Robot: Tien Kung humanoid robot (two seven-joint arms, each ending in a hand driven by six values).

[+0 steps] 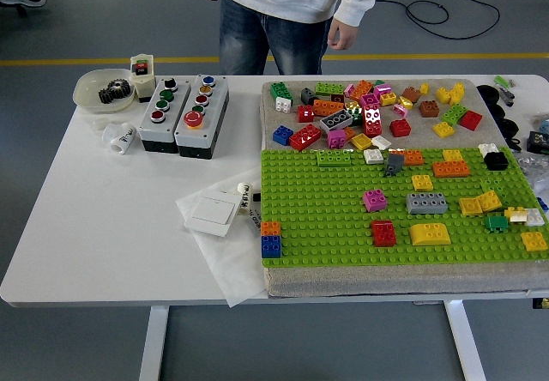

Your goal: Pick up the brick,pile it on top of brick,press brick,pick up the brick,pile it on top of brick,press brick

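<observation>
- Green baseplate point(343, 218) holds scattered bricks; loose pile point(369, 111) crowded behind.
- Neither robot hand in view; state cannot be told.
- Risk: crowding may cause neighbouring bricks to be knocked.

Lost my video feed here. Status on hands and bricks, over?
No robot hand in view. Green baseplate holds scattered bricks; red brick and grey brick sit untouched. Person stands at far side, hands off the table.

One green baseplate point(343, 218), two button boxes point(183, 113), one bowl point(94, 98), one person point(283, 12)
</observation>
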